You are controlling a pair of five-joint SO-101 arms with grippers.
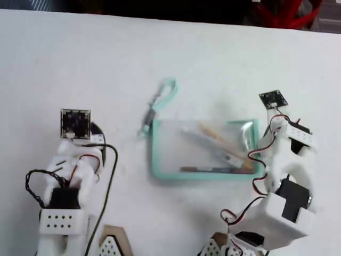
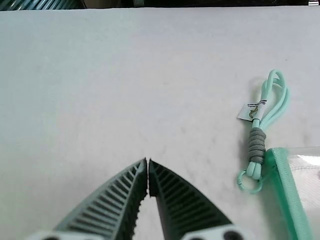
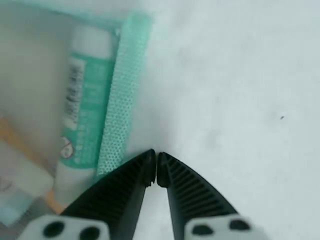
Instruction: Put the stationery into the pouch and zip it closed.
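A clear pouch [image 1: 205,149] with a mint-green border lies flat in the middle of the white table, with several stationery items [image 1: 218,145] showing through its clear face. A mint loop strap [image 1: 160,104] trails from its far left corner. The left gripper [image 2: 148,165] is shut and holds nothing, over bare table left of the strap [image 2: 262,125] and pouch corner [image 2: 285,190]. My right gripper [image 3: 155,160] is shut with nothing in it, its tips just beside the pouch's green edge [image 3: 120,95], where a green-labelled tube [image 3: 82,100] lies inside. In the high view the right arm [image 1: 282,160] stands at the pouch's right end.
The left arm [image 1: 69,176] stands at the near left with a black cable looping beside it. Two wooden arm bases [image 1: 112,242] sit at the near edge. Red objects [image 1: 287,13] lie beyond the table's far edge.
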